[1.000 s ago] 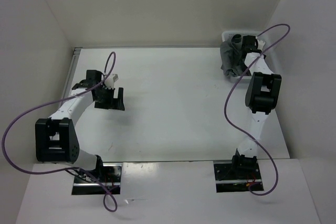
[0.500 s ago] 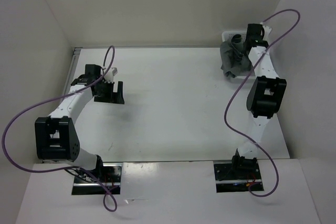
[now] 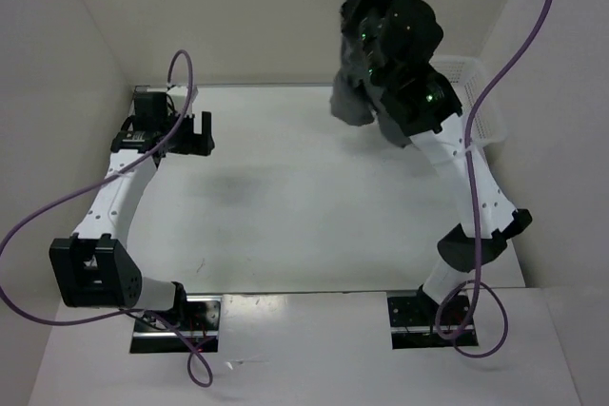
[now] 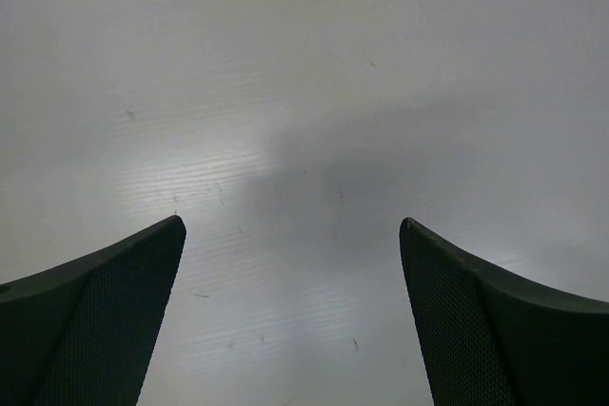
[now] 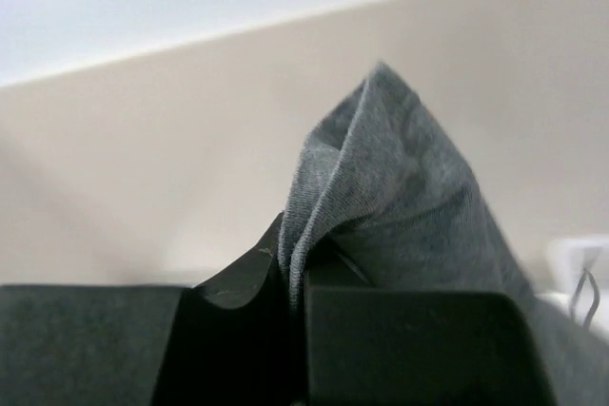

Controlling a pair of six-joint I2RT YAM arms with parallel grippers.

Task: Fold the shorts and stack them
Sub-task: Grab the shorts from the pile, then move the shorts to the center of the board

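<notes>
Up high goes the right arm, and the right end effector (image 5: 290, 263) is pressed together on a fold of the shorts (image 3: 353, 92). The wrist view shows it plainly: grey fabric (image 5: 400, 197) peaks up out of the narrow seam between the two dark fingers (image 5: 228, 282), pinched tight. From above, the shorts hang in a bunched grey bundle below that grip, dangling in the air at the far right of the surface (image 3: 304, 206), just left of the white mesh basket (image 3: 479, 92). Whether the lowest folds touch anything cannot be told.

Over on the other side, the left end effector (image 3: 190, 133) sits near the far-left corner, well apart from the shorts. Its fingers (image 4: 105, 320) are spread wide, nothing between them, only bare white surface below in its own camera. A purple cable (image 3: 57, 206) loops off the left arm.
</notes>
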